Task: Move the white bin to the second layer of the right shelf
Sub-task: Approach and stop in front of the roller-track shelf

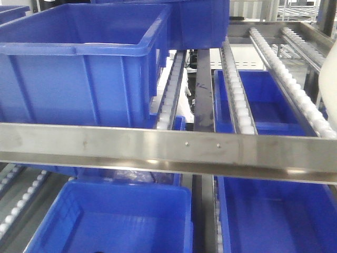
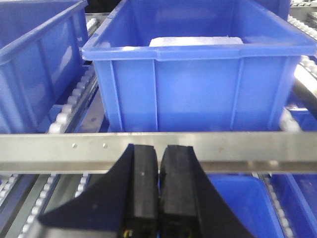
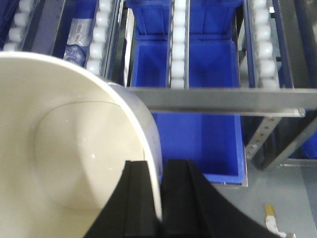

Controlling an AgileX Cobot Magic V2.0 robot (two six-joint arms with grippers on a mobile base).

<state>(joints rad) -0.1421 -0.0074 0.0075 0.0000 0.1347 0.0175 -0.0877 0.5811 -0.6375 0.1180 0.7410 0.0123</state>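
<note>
The right gripper has its black jaws clamped on the wall of the glossy cream-white plastic bin, one finger inside and one outside. The bin hangs at the right edge of the stainless-steel roller-track shelf level, overlapping its flat front rail. The left gripper, jaws pressed together and empty, faces a large blue plastic crate behind that rail.

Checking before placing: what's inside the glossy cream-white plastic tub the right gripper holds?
The cream-white plastic tub shows bare floor and wall. The right gripper, clamped on its rim, hides the near edge; the left is off-frame.
</note>
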